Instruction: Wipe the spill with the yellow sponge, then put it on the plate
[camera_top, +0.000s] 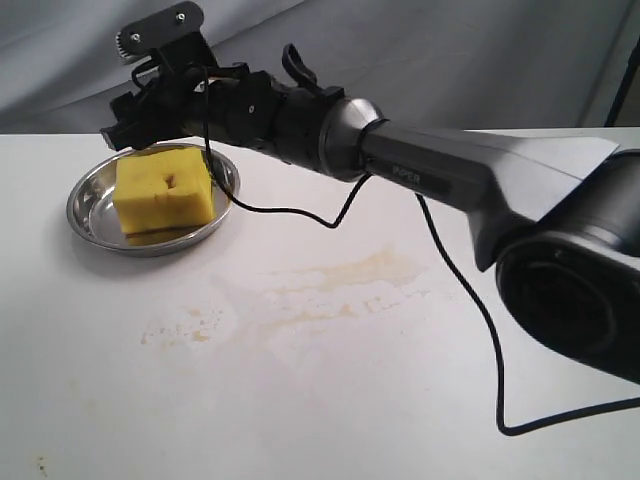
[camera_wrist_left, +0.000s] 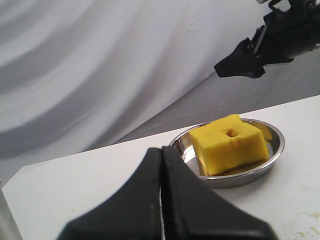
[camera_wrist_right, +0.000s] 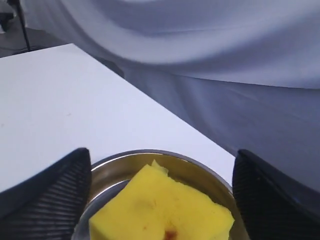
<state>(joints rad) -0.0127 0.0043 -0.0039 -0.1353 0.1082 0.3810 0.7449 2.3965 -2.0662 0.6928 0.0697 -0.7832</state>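
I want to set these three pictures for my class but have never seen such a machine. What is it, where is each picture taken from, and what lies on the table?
It is a robot with two arms, each ending in a two-fingered gripper. One picture comes from a camera off the arms; the other two from cameras on the left and right wrists. On the white table stands a steel plate with the yellow sponge in it; pale brown smears of a spill lie nearby. The right gripper hangs open above the sponge, holding nothing. The left gripper is shut and empty, facing the plate.
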